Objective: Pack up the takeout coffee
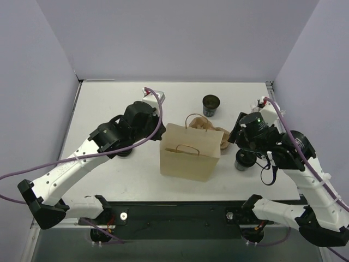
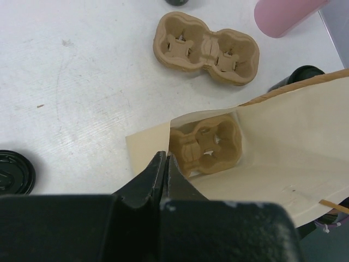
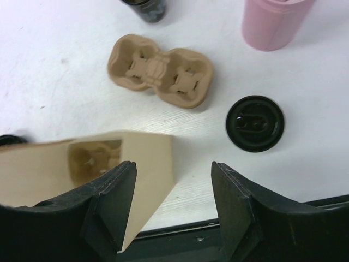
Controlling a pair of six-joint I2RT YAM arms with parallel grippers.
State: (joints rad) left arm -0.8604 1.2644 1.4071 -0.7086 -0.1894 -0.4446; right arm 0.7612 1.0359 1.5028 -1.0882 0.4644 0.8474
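Note:
The tan paper bag stands open in the middle of the table, with a cardboard cup carrier lying on its bottom. My left gripper is shut on the bag's left rim, one finger outside the wall and one inside. A second carrier lies on the table behind the bag. Farther back stands a dark coffee cup. A pink cup stands to the right. My right gripper hangs open over the bag's right corner, holding nothing.
A cup with a black lid stands on the table right of the bag, below my right arm. Another black lid lies left of the bag. Grey walls close in the table at the back and sides.

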